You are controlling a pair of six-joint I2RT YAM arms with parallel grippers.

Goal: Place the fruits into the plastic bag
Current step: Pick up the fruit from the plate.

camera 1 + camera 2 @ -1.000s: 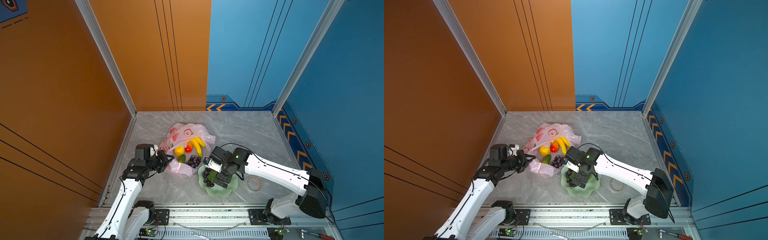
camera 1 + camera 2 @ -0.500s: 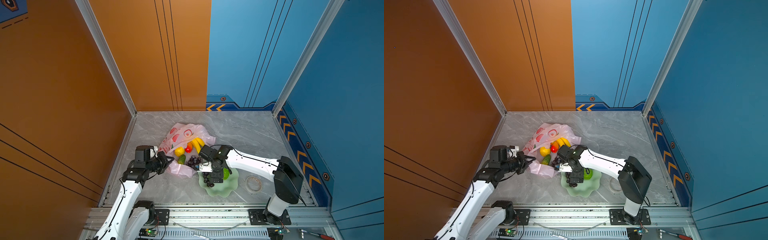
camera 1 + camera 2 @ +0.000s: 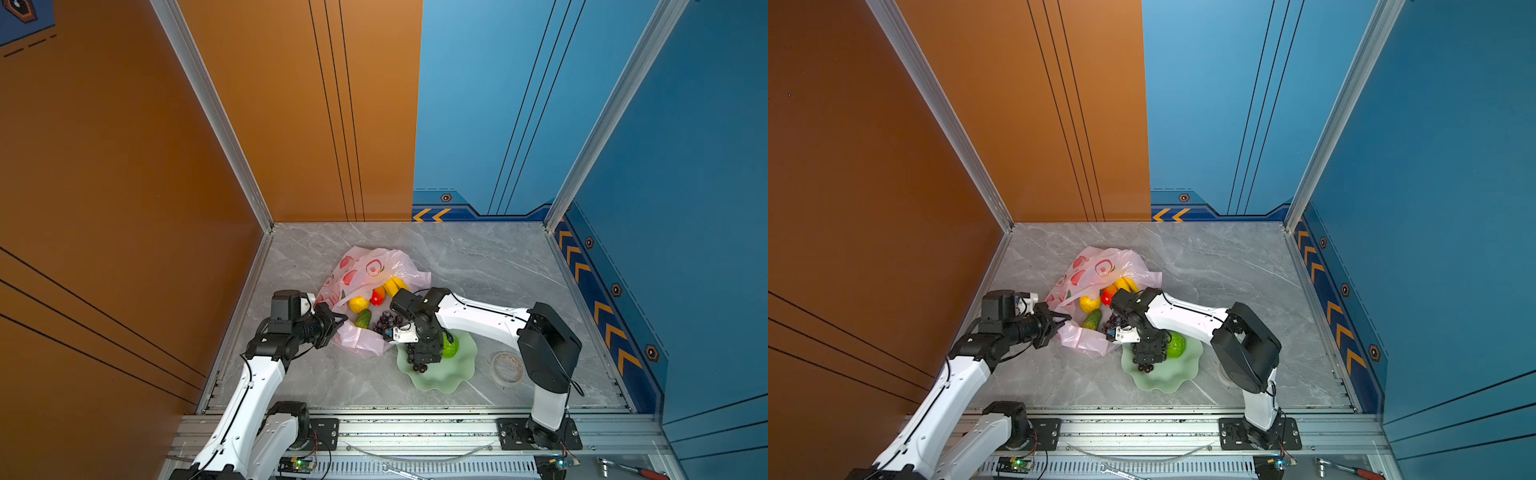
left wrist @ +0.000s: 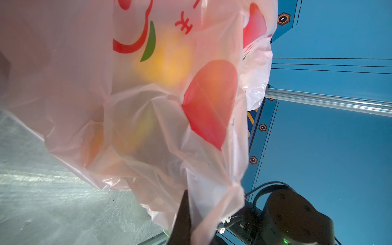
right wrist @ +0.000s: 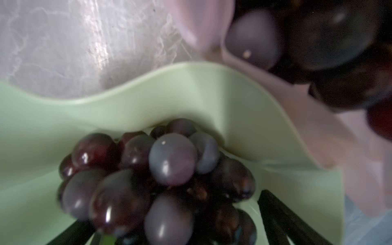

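1. The grapes [image 3: 417, 362] are lying on the plate [image 3: 455, 380], just near-right of the bag [image 3: 365, 270].
2. Our right gripper [image 3: 422, 353] is straddling them, jaws wide; we should be closing deep around the bunch's middle.
3. Our left gripper [image 3: 336, 322] is pinching the bag's edge.

White arm links [image 3: 253, 386], black joints [image 3: 548, 349], thin black cables [image 4: 262, 186], green status light [image 4: 285, 241]
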